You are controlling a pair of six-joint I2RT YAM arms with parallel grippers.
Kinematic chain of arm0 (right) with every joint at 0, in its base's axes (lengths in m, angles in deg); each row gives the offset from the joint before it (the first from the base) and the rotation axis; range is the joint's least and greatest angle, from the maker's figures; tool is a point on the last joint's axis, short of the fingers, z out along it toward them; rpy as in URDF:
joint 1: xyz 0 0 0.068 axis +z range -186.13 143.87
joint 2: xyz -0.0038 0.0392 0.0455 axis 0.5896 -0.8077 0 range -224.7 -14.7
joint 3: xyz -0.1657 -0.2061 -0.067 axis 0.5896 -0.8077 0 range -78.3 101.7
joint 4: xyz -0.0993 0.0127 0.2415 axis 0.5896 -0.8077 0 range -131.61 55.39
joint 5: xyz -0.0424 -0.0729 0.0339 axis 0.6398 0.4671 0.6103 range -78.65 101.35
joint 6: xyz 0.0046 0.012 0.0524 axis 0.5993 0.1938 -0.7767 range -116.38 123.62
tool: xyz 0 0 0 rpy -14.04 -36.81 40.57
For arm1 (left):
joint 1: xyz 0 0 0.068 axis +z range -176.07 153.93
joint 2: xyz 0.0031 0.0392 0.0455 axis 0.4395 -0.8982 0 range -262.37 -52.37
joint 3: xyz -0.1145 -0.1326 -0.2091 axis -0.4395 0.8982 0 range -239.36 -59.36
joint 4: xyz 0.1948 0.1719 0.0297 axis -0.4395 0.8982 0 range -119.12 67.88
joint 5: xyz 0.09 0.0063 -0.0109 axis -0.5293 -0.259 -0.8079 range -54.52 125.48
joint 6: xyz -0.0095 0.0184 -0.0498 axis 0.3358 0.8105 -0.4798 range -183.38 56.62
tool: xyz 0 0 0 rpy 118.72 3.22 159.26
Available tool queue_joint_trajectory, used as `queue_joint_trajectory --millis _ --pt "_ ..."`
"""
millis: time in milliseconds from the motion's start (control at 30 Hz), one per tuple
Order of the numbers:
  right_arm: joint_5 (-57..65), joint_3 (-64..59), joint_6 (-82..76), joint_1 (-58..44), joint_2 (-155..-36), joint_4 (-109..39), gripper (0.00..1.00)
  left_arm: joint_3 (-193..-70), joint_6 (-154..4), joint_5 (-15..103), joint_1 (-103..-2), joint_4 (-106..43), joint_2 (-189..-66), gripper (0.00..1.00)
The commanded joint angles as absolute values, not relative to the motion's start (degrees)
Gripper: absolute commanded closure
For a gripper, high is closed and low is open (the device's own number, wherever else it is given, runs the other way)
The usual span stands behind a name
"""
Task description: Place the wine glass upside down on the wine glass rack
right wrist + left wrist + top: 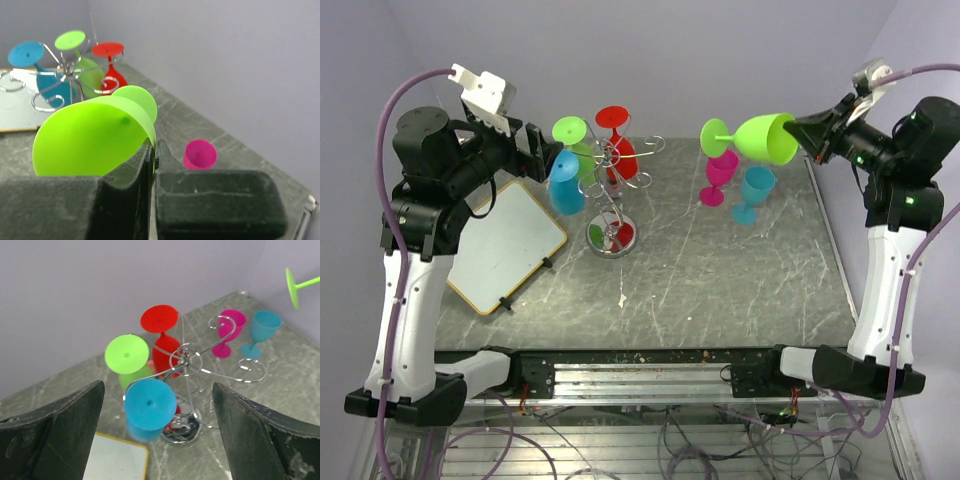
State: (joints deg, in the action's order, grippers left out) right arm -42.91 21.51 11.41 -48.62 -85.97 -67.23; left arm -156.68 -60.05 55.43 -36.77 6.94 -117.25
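The silver wire rack stands at mid-back on its shiny disc base, with a blue, a green and a red glass hanging upside down on its arms. It also shows in the left wrist view. My right gripper is shut on the rim of a lime green wine glass, held on its side in the air, foot pointing left toward the rack; the pinch shows in the right wrist view. My left gripper is open and empty, just left of the hanging blue glass.
A magenta glass and a teal glass stand upright on the table below the held glass. A white board with a yellow rim lies at the left. Grey walls close the back and sides.
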Motion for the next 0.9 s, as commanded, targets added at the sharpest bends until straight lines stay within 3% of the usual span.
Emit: queue_joint_trajectory --millis 0,467,867 --pt "-44.80 26.18 0.00 -47.40 -89.30 -56.58 1.00 -158.74 -67.33 61.55 -36.27 1.46 -119.81 0.01" --pt "-35.61 35.76 -4.72 -35.43 -97.65 -53.78 1.00 -170.60 -76.69 61.23 -39.60 -2.63 -129.01 0.05" --pt "-38.74 36.52 -6.81 -29.63 -99.77 -51.78 1.00 -165.95 -86.13 65.73 -44.20 -8.03 -131.90 0.13"
